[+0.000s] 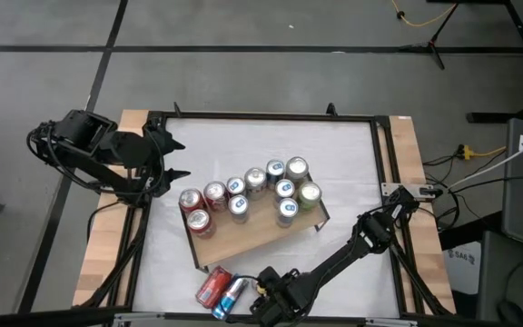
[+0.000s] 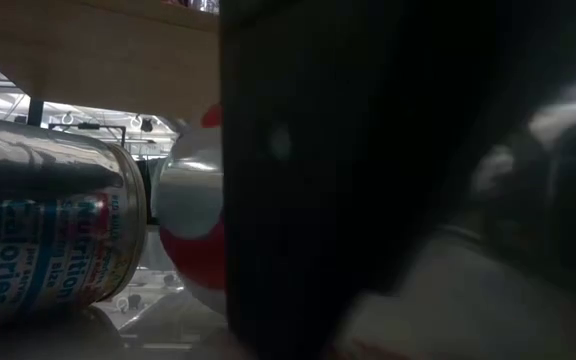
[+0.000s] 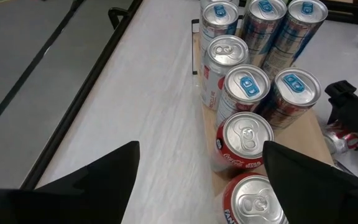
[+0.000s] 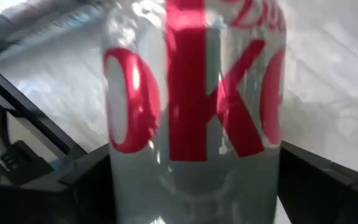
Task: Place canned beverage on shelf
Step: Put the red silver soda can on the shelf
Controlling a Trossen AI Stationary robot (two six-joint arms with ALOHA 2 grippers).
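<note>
A silver Diet Coke can with red letters [image 4: 194,112] lies on its side on the white table near the front edge. My right gripper [image 4: 194,186] is open and points down over it, one finger on each long side. In the high view this gripper [image 1: 268,297] hides the can. The wooden shelf [image 1: 252,232] stands at mid-table with several upright cans [image 1: 243,186] on it. My left gripper [image 1: 172,159] hangs open above the shelf's left end, with nothing between its fingers [image 3: 104,171]. My right gripper's fingers [image 4: 86,180] lie across the Diet Coke can, one beside each of its long sides [image 4: 120,155], coming from above. Whether they touch the can I cannot tell. The can lies on the table.
A red can [image 1: 212,284] and a blue and silver can [image 1: 232,295] lie on their sides just left of my right gripper. The low view shows the silver can [image 2: 48,240] close up, with the shelf's underside [image 2: 98,50] above. The table's black rim [image 1: 271,116] frames the top.
</note>
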